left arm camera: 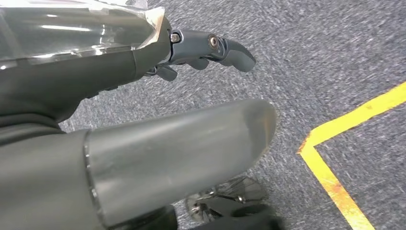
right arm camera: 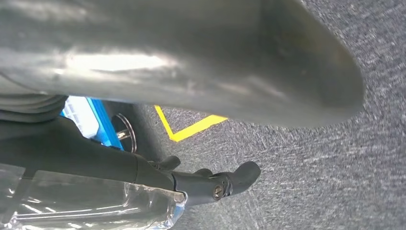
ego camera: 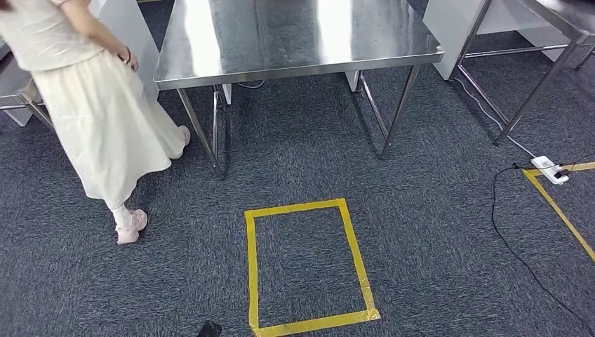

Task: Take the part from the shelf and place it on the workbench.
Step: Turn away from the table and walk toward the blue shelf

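The left hand (left arm camera: 57,91) hangs over dark grey speckled carpet (left arm camera: 335,57). Its thick grey thumb (left arm camera: 182,153) and darker fingers (left arm camera: 230,50) are stretched out and well apart, with bare carpet in the gap between them, so it has hold of nothing. A crinkled sheet of clear plastic (left arm camera: 72,28) lies along the outer side of the fingers, away from the thumb. What it wraps I cannot tell. Just beyond the fingertips runs a corner of yellow floor tape (left arm camera: 330,182).

The right hand (right arm camera: 95,158) hangs the same way, its broad thumb (right arm camera: 191,57) apart from the dark, nearly straight fingers (right arm camera: 215,184) and nothing between them. The same kind of clear plastic (right arm camera: 95,206) lies against the outer side of its fingers. Another yellow tape corner (right arm camera: 191,129) lies on the carpet past the hand. Near the palm is something blue and white (right arm camera: 91,120), too cropped to identify.

From the head view, a yellow tape rectangle (ego camera: 354,246) marks the carpet ahead of the hands. Farther ahead stands a bare stainless-steel worktop on thin metal legs (ego camera: 295,35). A person in a cream dress and pink shoes (ego camera: 91,119) stands beside it, off toward the left hand's side. Toward the right hand's side are a second metal-legged table (ego camera: 561,21), a white power strip (ego camera: 549,169) and a black cable (ego camera: 505,239) trailing over the carpet.

Where the part lies I cannot tell.
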You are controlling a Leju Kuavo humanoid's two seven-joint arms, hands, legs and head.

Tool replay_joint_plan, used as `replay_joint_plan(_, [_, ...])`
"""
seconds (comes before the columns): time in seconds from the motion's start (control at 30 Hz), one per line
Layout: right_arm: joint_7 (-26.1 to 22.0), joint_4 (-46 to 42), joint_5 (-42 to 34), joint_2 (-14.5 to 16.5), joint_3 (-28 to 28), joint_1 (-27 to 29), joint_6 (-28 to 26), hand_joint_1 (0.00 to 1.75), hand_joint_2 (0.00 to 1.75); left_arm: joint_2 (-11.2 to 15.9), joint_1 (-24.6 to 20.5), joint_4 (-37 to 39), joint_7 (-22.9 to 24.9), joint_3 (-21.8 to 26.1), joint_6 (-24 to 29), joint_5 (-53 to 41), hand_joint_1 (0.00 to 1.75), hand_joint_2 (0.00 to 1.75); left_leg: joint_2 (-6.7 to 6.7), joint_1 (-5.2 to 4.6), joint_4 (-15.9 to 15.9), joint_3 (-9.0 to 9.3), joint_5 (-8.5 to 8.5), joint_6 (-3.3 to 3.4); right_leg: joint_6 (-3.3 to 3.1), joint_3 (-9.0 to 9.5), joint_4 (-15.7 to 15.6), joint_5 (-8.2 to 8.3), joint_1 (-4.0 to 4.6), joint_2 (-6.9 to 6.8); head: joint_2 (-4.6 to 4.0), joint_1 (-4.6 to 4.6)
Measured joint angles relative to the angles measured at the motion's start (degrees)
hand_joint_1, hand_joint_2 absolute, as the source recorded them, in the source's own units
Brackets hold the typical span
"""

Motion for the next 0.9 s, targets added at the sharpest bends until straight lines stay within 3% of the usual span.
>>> replay_joint_plan(0.03, [0.0, 0.0, 0.2, 0.0, 0.1, 0.0, 0.4, 0.00, 0.00, 0.0, 0.1, 0.0, 0.0, 0.0, 0.1, 0.0, 0.00, 0.00, -0.01, 0.02, 0.8, -0.23, 0.19, 0.15, -0.06, -0.08, 0.0, 0.04, 0.12, 0.01, 0.00, 0.02])
replay_joint_plan(0.07, [0.0, 0.0, 0.3, 0.0, 0.3, 0.1, 0.8, 0.00, 0.00, 0.0, 0.1, 0.0, 0.0, -0.1, 0.2, 0.0, 0.00, 0.00, -0.05, -0.03, -0.9, 0.76, 1.49, 0.48, -0.10, -0.09, 0.0, 0.08, 0.24, 0.03, 0.00, 0.03])
replay_joint_plan(0.13, [0.0, 0.0, 0.7, 0.0, 0.6, 0.1, 1.7, 0.00, 0.00, 0.0, 0.1, 0.0, 0.0, -0.1, 0.3, 0.1, 0.00, 0.00, 0.25, -0.45, -9.2, 5.25, 5.52, 1.79, -0.06, 0.09, -0.1, 0.11, 0.35, -0.06, 0.00, 0.05])
replay_joint_plan(0.2, [0.2, 0.0, 1.4, 0.1, 1.0, 0.1, 2.6, 0.00, 0.00, 0.1, 0.0, 0.0, 0.0, -0.2, 0.3, 0.1, 0.00, 0.00, 0.96, -1.11, -15.7, 8.59, 7.56, 3.01, 0.15, 0.10, -0.3, 0.24, 0.48, -0.40, 0.00, -0.02])
replay_joint_plan(0.27, [0.4, 0.0, 1.9, 0.1, 1.5, 0.2, 3.4, 0.00, 0.00, 0.1, -0.1, 0.0, -0.1, -0.3, 0.3, 0.1, 0.00, 0.00, 1.01, -1.51, -17.3, 9.10, 7.68, 3.48, 0.50, 0.04, -0.5, 0.44, 0.57, -0.98, 0.00, -0.12])
replay_joint_plan(0.33, [0.7, 0.0, 2.0, 0.1, 1.9, 0.2, 3.9, 0.00, 0.00, 0.1, -0.1, 0.0, -0.1, -0.4, 0.3, 0.1, 0.00, 0.00, 0.47, -1.31, -18.4, 9.43, 8.41, 3.74, 0.75, -0.20, -0.3, 0.06, 0.75, -1.32, -0.01, -0.18])
replay_joint_plan(0.4, [0.7, 0.0, 2.0, -0.1, 2.2, 0.2, 3.9, 0.00, 0.00, 0.0, -0.1, 0.0, -0.1, -0.5, 0.3, 0.0, 0.00, 0.00, 0.09, -1.05, -19.6, 9.79, 9.17, 3.87, 0.50, -2.17, 3.9, -2.34, 0.94, -0.94, -0.01, -0.11])
replay_joint_plan(0.47, [0.8, 0.0, 2.0, -0.3, 2.3, 0.2, 4.0, 0.00, 0.00, 0.0, -0.1, 0.0, 0.0, -0.5, 0.3, 0.0, 0.00, 0.00, -0.37, -1.10, -19.6, 9.55, 9.33, 3.87, 0.15, -6.22, 12.5, -6.10, 0.88, -0.47, -0.02, 0.06])
replay_joint_plan(0.5, [0.8, 0.0, 2.0, -0.3, 2.3, 0.3, 4.0, 0.00, 0.00, 0.0, -0.1, 0.0, 0.0, -0.5, 0.3, 0.0, 0.00, 0.00, -0.70, -1.13, -19.5, 9.41, 9.35, 3.86, 0.27, -7.94, 16.2, -7.33, 0.87, -0.37, -0.02, 0.10])
replay_joint_plan(0.53, [0.8, 0.0, 2.0, -0.4, 2.3, 0.4, 4.0, 0.00, 0.00, 0.0, -0.1, 0.0, 0.0, -0.5, 0.3, 0.0, 0.00, 0.00, -1.09, -1.14, -19.3, 9.31, 9.36, 3.83, 0.63, -8.61, 17.8, -7.61, 0.85, -0.32, -0.02, 0.09])
replay_joint_plan(0.57, [0.8, 0.0, 2.0, -0.4, 2.4, 0.5, 4.0, 0.00, 0.00, -0.1, 0.0, 0.0, 0.0, -0.5, 0.3, 0.0, 0.00, 0.00, -1.55, -1.13, -19.2, 9.24, 9.36, 3.78, 1.16, -7.92, 16.7, -6.83, 0.80, -0.27, -0.02, 0.08])
replay_joint_plan(0.63, [0.9, 0.0, 1.9, -0.6, 2.5, 0.5, 4.0, 0.00, 0.00, -0.1, 0.0, 0.0, 0.0, -0.5, 0.3, 0.0, 0.00, 0.00, -2.59, -1.05, -18.6, 9.11, 9.26, 3.48, 2.27, -3.43, 8.4, -3.49, 0.49, 0.56, -0.02, 0.13])
replay_joint_plan(0.67, [0.9, 0.0, 2.0, -0.7, 2.6, 0.5, 4.2, 0.00, 0.00, -0.1, 0.0, 0.0, 0.0, -0.5, 0.3, 0.0, 0.00, 0.00, -3.12, -1.12, -18.2, 8.92, 9.12, 3.18, 2.40, -1.28, 4.2, -2.07, 0.31, 1.25, -0.02, 0.16])
replay_joint_plan(0.73, [0.9, 0.0, 2.0, -0.7, 2.7, 0.5, 4.5, 0.00, 0.00, -0.1, 0.1, 0.0, 0.0, -0.5, 0.3, 0.0, 0.00, 0.00, -3.82, -1.23, -17.5, 8.40, 8.95, 2.56, 1.86, 0.78, 0.0, -0.79, 0.14, 2.03, -0.02, 0.07])
replay_joint_plan(0.8, [0.9, 0.0, 2.0, -0.7, 2.9, 0.4, 4.8, 0.00, 0.00, -0.1, 0.1, 0.0, 0.1, -0.5, 0.6, 0.2, 0.00, 0.00, -4.26, -1.08, -17.3, 7.94, 9.05, 2.03, 0.99, 0.73, -0.1, -0.53, 0.17, 1.38, -0.02, -0.08])
replay_joint_plan(0.87, [0.9, 0.0, 2.0, -0.6, 3.0, 0.4, 5.0, 0.00, 0.00, 0.0, 0.2, 0.0, 0.1, -0.5, 1.1, 0.6, 0.00, 0.00, -3.41, -0.88, -15.7, 7.11, 7.89, 1.33, 0.39, 0.70, -0.1, -0.28, -0.02, 0.68, -0.02, -0.15])
replay_joint_plan(0.9, [0.9, 0.0, 1.9, -0.6, 3.0, 0.4, 5.0, 0.00, 0.00, 0.1, 0.2, 0.0, 0.1, -0.5, 1.2, 0.8, 0.00, 0.00, -2.57, -0.76, -13.2, 5.99, 6.28, 0.92, 0.14, 0.66, -0.1, -0.19, -0.17, 0.26, -0.02, -0.20])
